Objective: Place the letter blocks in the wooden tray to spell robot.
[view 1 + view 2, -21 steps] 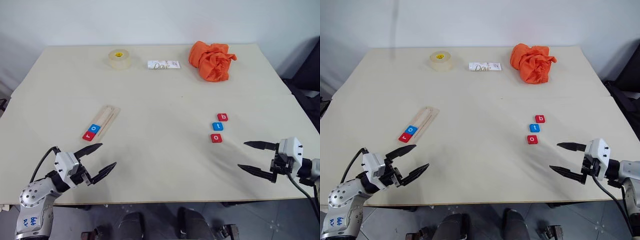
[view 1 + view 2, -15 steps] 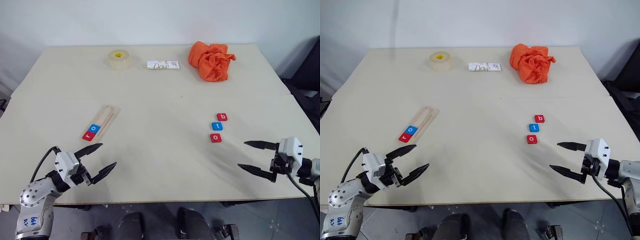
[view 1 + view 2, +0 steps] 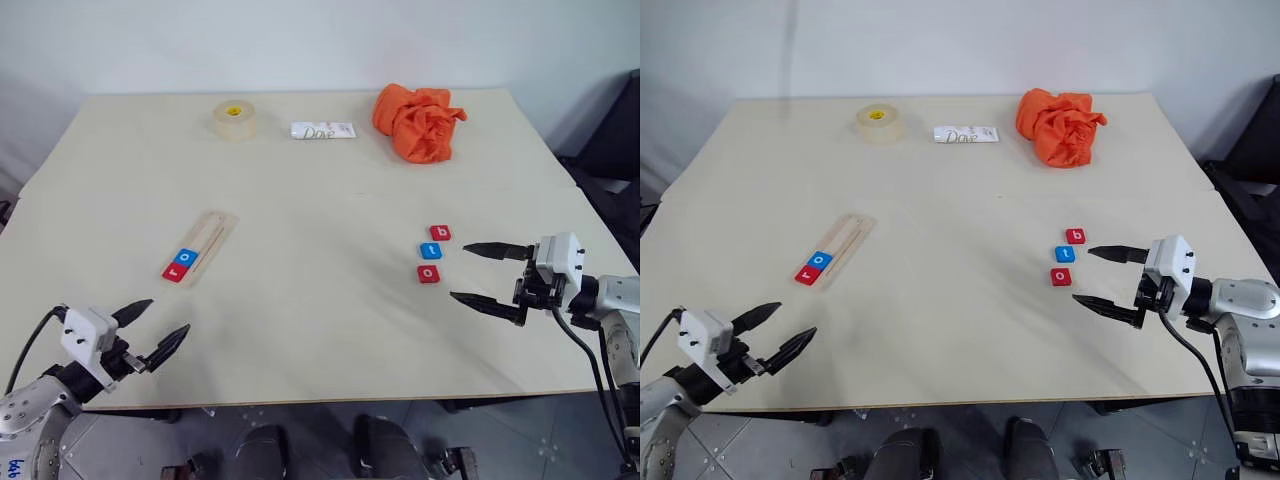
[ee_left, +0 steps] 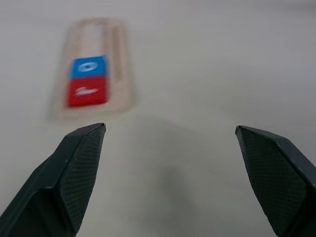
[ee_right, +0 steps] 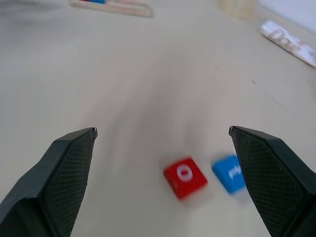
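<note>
— So where do the letter blocks sit?

— Two lie in the wooden tray [image 3: 199, 249] on the robot's left half of the desk [image 3: 300, 330]: a red r block [image 3: 174, 271] at the near end and a blue o block [image 3: 187, 258] touching it. The other three lie loose on the right half in a short column: a red b block [image 3: 439, 232] farthest, a blue t block [image 3: 430, 251] in the middle, a red o block [image 3: 429, 272] nearest.

— And the arms?

— The right gripper [image 3: 485, 274] hovers just beside those three, fingers spread wide and holding nothing. The left gripper [image 3: 152, 328] hangs at the near edge of the desk, fingers likewise apart and empty, the tray ahead of it.

— Anything else?

— Along the far edge, a tape roll [image 3: 233, 119], a white Dove wrapper [image 3: 323, 130] and a crumpled orange cloth [image 3: 418, 122]. The right wrist view is blurred, so the letter on the blue tile is hard to read there.
</note>
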### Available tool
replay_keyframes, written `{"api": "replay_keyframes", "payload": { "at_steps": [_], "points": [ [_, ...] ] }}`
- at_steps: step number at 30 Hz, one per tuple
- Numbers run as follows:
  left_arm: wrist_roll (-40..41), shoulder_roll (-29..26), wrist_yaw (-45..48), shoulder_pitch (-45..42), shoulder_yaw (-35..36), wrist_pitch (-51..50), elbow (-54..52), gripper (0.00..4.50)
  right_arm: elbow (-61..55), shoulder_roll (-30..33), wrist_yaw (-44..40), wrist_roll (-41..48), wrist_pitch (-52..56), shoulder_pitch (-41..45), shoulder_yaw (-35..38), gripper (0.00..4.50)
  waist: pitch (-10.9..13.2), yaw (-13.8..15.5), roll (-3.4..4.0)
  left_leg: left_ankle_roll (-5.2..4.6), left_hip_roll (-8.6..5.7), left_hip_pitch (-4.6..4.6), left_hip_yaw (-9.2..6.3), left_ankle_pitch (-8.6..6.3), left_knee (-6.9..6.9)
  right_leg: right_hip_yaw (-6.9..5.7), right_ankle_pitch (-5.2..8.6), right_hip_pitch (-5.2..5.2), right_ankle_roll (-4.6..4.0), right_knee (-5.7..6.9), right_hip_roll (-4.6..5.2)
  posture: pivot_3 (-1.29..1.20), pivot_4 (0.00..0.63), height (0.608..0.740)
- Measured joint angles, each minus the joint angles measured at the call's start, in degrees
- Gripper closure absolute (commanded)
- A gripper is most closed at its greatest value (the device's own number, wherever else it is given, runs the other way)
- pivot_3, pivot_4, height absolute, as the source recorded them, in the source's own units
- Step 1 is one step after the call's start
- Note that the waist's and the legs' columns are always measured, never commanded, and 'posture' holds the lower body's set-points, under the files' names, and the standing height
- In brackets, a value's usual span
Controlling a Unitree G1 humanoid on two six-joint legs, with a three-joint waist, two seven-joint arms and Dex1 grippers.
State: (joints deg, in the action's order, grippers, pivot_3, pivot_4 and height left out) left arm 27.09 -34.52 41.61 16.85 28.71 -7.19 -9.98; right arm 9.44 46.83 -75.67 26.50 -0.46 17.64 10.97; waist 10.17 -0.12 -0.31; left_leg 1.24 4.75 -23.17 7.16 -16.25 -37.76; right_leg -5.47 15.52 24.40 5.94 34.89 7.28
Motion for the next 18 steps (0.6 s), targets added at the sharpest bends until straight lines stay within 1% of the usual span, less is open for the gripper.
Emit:
{"api": "replay_keyframes", "payload": {
  "at_steps": [5,10,12,15,18],
  "points": [
    [-0.27,-1.52,-2.5,-2.07,0.73,-4.06,0.05,0.0,0.01,-0.23,-1.1,-0.03,0.47,2.79,-1.93,0.02,0.01,0.08,-0.01,0.0,-0.01,0.0,0.0,0.0,0.0,-0.01,0.02,0.01,-0.03,0.05,0.0,0.0,0.15,0.74],
    [-1.41,-4.68,-6.07,-11.75,0.11,-9.05,6.24,0.0,0.06,-1.22,-1.28,-0.05,0.56,5.89,-3.32,0.02,0.0,-0.05,-0.02,0.05,0.0,0.02,0.01,0.04,0.0,-0.01,0.02,0.05,-0.04,0.2,-0.02,0.0,0.15,0.74],
    [-1.99,-5.16,-6.71,-14.72,-0.86,-10.44,8.29,0.0,0.06,-1.55,-1.35,-0.06,0.65,5.99,-3.83,0.02,0.0,-0.05,-0.02,0.06,0.0,0.01,0.04,0.03,0.0,0.0,0.02,0.06,-0.05,0.19,-0.02,0.0,0.15,0.74],
    [-3.22,-6.56,-7.0,-21.14,-4.61,-13.99,13.32,0.0,-0.04,-1.91,-1.45,-0.05,0.95,6.13,-4.11,0.02,0.01,0.08,-0.04,0.08,-0.01,-0.01,0.06,0.05,-0.01,-0.01,0.02,0.07,-0.05,0.19,-0.04,0.0,0.15,0.74],
    [-4.66,-6.92,-6.19,-25.92,-7.78,-15.19,16.98,0.0,-0.3,-1.93,-1.45,-0.04,1.63,5.97,-4.12,0.02,0.0,0.03,-0.04,0.15,-0.01,-0.01,0.09,0.09,-0.02,0.01,0.02,0.07,-0.05,0.19,-0.04,0.0,0.15,0.74]
  ]
}}
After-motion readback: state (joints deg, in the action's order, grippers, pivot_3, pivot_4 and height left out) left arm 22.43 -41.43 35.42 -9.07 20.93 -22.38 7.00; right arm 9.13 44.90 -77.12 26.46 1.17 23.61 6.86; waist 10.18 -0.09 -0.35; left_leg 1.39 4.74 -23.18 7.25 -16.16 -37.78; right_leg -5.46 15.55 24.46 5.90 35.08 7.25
